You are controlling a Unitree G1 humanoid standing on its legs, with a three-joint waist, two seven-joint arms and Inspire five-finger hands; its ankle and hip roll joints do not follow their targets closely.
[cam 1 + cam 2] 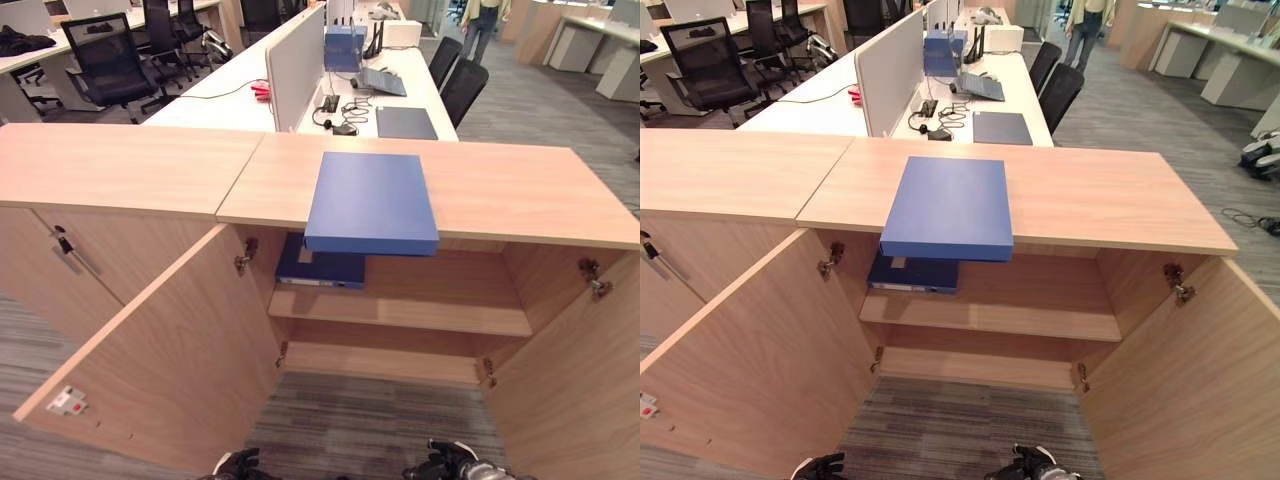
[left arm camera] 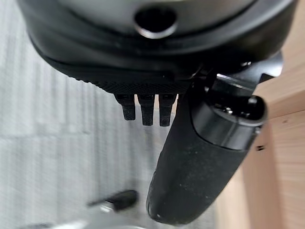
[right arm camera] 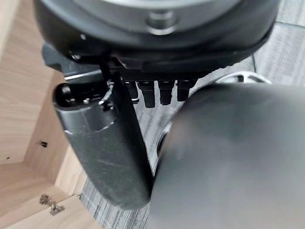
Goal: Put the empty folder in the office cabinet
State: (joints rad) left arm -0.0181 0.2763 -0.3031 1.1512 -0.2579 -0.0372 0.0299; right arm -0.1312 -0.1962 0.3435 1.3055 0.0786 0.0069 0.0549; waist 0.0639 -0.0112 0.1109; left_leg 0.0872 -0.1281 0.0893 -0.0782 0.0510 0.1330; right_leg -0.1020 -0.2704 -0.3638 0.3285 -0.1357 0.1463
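A blue folder point(image 1: 372, 200) lies flat on the wooden top of the office cabinet point(image 1: 500, 185), its near edge overhanging the open compartment. A second blue folder point(image 1: 320, 268) lies on the upper shelf point(image 1: 430, 300) just below it. Both cabinet doors stand wide open. My left hand point(image 1: 240, 465) and right hand point(image 1: 450, 465) hang low near the floor in front of the cabinet, well below the folder. In the left wrist view my left hand point(image 2: 190, 157) has straight fingers and holds nothing. The right wrist view shows my right hand point(image 3: 105, 152) the same way.
The left door point(image 1: 170, 360) and right door point(image 1: 580, 370) swing out toward me on either side. A closed cabinet point(image 1: 90, 170) adjoins on the left. Behind are white desks point(image 1: 240, 90), office chairs point(image 1: 110, 65) and a person point(image 1: 483, 20) standing far back.
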